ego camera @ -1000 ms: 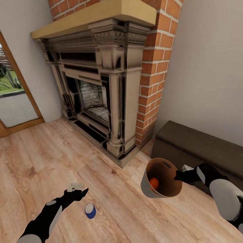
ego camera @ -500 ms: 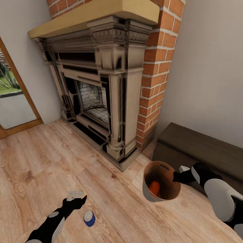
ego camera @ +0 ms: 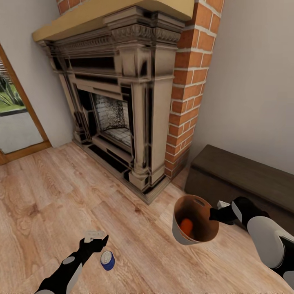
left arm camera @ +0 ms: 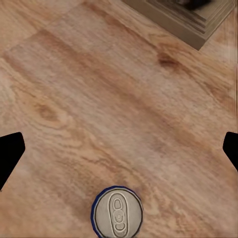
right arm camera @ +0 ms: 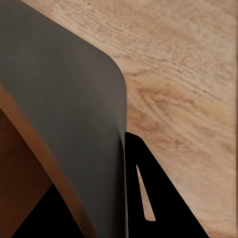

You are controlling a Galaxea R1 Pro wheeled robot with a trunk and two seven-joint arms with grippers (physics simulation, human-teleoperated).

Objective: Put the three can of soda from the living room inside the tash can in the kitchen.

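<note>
Blue can (ego camera: pixel 107 260) upright on the wood floor (ego camera: pixel 49 196), silvery top (left arm camera: pixel 118 215) up, just beside the left claw (ego camera: pixel 94 241), which hangs released above the floor with fingers (left arm camera: pixel 10 153) spread wide. Right claw (ego camera: pixel 215 214) clenched on the rim of a tilted bin (ego camera: pixel 179 234); its wall (right arm camera: pixel 64 114) lies against the finger. Orange can (ego camera: pixel 186 225) inside the bin. Background: fireplace (ego camera: pixel 118 102), brick column (ego camera: pixel 190 81), dark bench (ego camera: pixel 245 179).

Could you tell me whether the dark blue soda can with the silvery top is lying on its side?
No: the dark blue soda can stands upright on the light wood floor, silvery top facing up.
</note>
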